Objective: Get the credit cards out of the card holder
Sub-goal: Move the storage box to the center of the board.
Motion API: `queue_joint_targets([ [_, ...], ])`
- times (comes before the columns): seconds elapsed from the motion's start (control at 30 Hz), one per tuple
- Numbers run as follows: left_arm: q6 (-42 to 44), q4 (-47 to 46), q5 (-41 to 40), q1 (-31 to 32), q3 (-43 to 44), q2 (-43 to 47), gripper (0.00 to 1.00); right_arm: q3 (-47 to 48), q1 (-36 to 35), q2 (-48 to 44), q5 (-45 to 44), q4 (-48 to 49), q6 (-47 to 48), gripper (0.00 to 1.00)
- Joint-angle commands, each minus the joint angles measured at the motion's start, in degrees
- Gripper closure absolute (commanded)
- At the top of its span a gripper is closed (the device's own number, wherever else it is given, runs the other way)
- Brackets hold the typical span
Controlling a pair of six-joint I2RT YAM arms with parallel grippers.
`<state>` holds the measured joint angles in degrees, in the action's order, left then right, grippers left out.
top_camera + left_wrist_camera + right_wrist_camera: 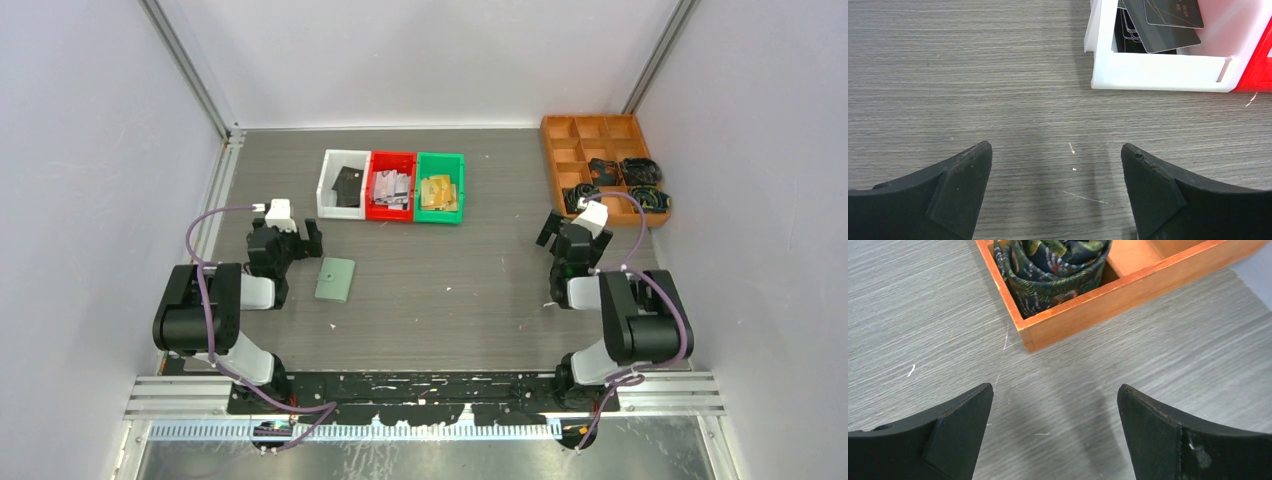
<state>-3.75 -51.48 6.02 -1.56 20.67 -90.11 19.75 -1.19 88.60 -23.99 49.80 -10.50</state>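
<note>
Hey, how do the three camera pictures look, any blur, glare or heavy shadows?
Top external view: even, diffuse light, the card holder sharp with little shadow. Left wrist view: table grain crisp, faint shadow beneath the open left end effector, white bin nearly washed out. Right wrist view: soft shadow beneath the right end effector, wooden tray in focus.

1. The white plastic bin [1158, 75] runs off the left wrist view's top edge, cutting the dark grey plastic cards [1168, 30] inside. The red plastic bin [1260, 65] is a sliver at the right edge.
2. The orange wooden compartment tray [1128, 295] and its rolled dark patterned fabric [1053, 275] are cut by the right wrist view's top edge.
3. From above, the pale mint-green flat card holder [336, 279] shows one plain face, its inside hidden. The red bin's contents are too small to tell.
</note>
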Motion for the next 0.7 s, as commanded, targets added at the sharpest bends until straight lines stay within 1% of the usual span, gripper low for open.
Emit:
queue_joint_targets([
  [0.0, 1.49, -1.54, 0.54, -0.10, 0.69, 1.70, 0.00, 6.52, -0.66, -10.48, -4.40, -14.42, -0.80, 0.01],
  [0.07, 1.22, 0.33, 0.57, -0.53, 1.11, 2.97, 0.00, 9.69, -1.00, -14.37, -4.60, -21.13, -3.07, 0.01],
  [0.13, 0.91, 2.30, 0.55, -0.75, 1.29, 4.84, 0.00, 12.54, -1.01, -17.70, -2.76, -25.60, -4.03, 0.00],
  [0.23, 0.79, 6.62, 0.80, -1.36, 1.86, 8.42, 0.00, 17.88, -1.06, -20.01, -1.66, -32.89, -8.76, 0.01],
  [0.3, 2.14, 16.13, 1.83, -1.83, 4.02, 11.73, 0.00, 21.60, -1.01, -20.17, 0.98, -37.21, -11.83, 0.00],
  [0.4, 7.55, 33.33, 3.76, -2.84, 11.42, 14.77, 0.00, 27.98, -1.02, -18.54, 6.23, -42.55, -14.56, 0.00],
  [0.43, 8.97, 38.15, 6.36, -3.93, 14.92, 15.54, 0.00, 30.49, -1.02, -17.80, 7.79, -45.72, -15.35, 0.00],
  [0.5, 8.80, 46.54, 13.22, -7.74, 19.76, 17.02, 0.00, 34.89, -1.05, -16.42, 10.33, -48.86, -18.48, 0.01],
  [0.53, 8.39, 50.28, 16.18, -9.61, 22.32, 17.51, 0.00, 36.88, -1.01, -15.89, 10.45, -51.42, -21.69, 0.00],
  [0.57, 8.14, 55.15, 17.91, -10.81, 24.81, 17.84, 0.00, 39.20, -0.96, -15.50, 8.84, -54.89, -27.46, 0.00],
  [0.6, 8.07, 59.20, 18.57, -11.44, 27.54, 17.94, 0.00, 41.50, -0.93, -15.06, 7.63, -58.95, -30.76, 0.00],
  [0.67, 9.19, 66.85, 19.78, -11.79, 32.36, 17.88, 0.00, 43.11, -0.63, -13.98, 12.58, -59.07, -28.76, 0.01],
])
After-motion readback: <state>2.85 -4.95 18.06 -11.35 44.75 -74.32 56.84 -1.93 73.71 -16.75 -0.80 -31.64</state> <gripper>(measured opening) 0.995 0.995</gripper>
